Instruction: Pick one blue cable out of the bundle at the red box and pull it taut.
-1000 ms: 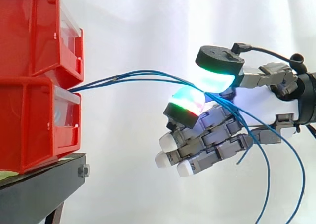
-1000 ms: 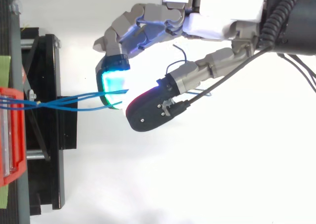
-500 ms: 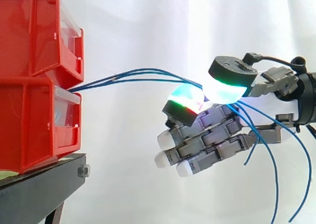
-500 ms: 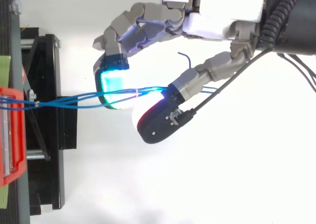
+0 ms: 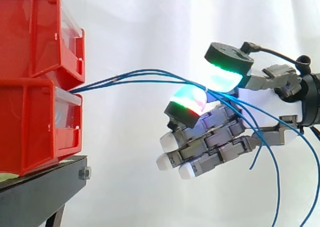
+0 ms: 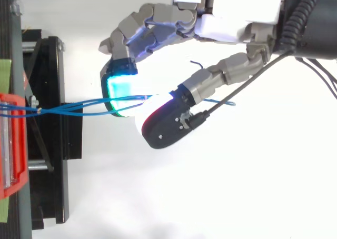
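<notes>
Side view: blue cables [image 5: 116, 78] in hand [image 5: 220, 137]

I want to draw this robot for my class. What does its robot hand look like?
The robot hand has a white palm and grey, blocky fingers. Some tips are plain white, and two are thick glowing pads: one cyan with red and green, and one green and cyan under a round black cap. The wrist behind is black.
</notes>
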`<move>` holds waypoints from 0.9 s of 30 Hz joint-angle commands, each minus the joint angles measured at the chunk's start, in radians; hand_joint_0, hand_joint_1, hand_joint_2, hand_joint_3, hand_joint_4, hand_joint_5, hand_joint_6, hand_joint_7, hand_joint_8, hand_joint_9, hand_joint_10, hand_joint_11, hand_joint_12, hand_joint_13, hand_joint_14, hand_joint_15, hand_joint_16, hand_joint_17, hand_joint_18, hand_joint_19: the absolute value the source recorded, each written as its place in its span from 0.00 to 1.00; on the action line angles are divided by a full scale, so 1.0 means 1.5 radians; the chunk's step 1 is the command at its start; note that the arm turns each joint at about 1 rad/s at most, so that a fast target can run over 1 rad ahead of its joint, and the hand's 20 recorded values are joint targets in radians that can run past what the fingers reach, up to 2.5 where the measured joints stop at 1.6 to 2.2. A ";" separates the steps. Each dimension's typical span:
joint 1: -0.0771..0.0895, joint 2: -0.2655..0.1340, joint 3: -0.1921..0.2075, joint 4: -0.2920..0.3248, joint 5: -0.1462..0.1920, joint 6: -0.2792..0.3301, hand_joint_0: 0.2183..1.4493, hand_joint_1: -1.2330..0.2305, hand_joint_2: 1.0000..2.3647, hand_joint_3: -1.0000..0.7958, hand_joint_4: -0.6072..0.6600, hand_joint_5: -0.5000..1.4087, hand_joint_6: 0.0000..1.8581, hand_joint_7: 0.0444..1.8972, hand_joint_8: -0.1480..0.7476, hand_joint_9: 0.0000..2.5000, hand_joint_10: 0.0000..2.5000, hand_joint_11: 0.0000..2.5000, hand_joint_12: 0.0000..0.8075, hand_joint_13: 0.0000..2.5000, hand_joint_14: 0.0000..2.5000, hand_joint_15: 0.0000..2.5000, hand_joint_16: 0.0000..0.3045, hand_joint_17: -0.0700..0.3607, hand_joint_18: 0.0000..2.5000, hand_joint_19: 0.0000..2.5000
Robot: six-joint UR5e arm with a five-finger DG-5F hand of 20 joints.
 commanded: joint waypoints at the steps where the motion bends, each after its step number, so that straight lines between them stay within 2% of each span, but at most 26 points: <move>1: -0.001 0.000 0.000 0.000 0.000 -0.001 0.29 0.35 0.01 0.34 0.50 0.17 0.45 0.56 0.49 0.25 0.00 0.13 0.47 0.10 0.00 0.05 0.19 0.47 0.10 0.09; 9: 0.000 0.001 0.000 0.000 0.000 0.000 0.29 0.35 0.02 0.48 0.51 0.17 0.46 0.58 0.49 0.26 0.00 0.13 0.47 0.10 0.00 0.05 0.19 0.47 0.10 0.09; 16: 0.000 0.001 -0.001 0.000 0.000 0.000 0.35 0.24 0.02 0.46 0.50 0.16 0.47 0.54 0.49 0.25 0.00 0.13 0.47 0.11 0.00 0.04 0.19 0.47 0.12 0.07; 23: 0.000 0.000 -0.001 0.000 0.000 0.000 0.40 0.21 0.01 0.40 0.49 0.16 0.47 0.50 0.48 0.24 0.00 0.14 0.47 0.11 0.00 0.04 0.19 0.47 0.12 0.07; 27: 0.000 0.000 0.000 0.000 0.000 0.000 0.36 0.23 0.01 0.39 0.51 0.16 0.46 0.52 0.47 0.25 0.00 0.13 0.47 0.11 0.00 0.05 0.19 0.47 0.12 0.07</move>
